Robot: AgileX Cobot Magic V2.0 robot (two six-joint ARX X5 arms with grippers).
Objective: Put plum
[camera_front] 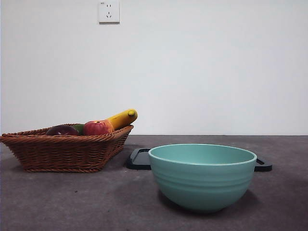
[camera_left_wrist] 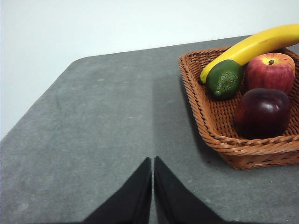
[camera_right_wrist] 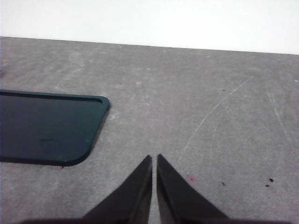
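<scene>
The plum (camera_left_wrist: 262, 112), dark maroon and glossy, lies in the wicker basket (camera_left_wrist: 219, 135) at its near corner; in the front view the plum (camera_front: 61, 130) peeks over the basket (camera_front: 67, 151) rim on the left. My left gripper (camera_left_wrist: 153, 161) is shut with nothing in it, hovering over bare table beside the basket, well short of the plum. My right gripper (camera_right_wrist: 154, 158) is shut and holds nothing, over the grey table next to a dark tray (camera_right_wrist: 46, 126). Neither arm shows in the front view.
In the basket with the plum lie a red-and-yellow apple (camera_left_wrist: 271, 70), a green fruit (camera_left_wrist: 225, 78) and a banana (camera_left_wrist: 252, 46). A teal bowl (camera_front: 202, 175) stands front and centre, with the dark tray (camera_front: 139, 159) behind it. A wall socket (camera_front: 109, 11) is above.
</scene>
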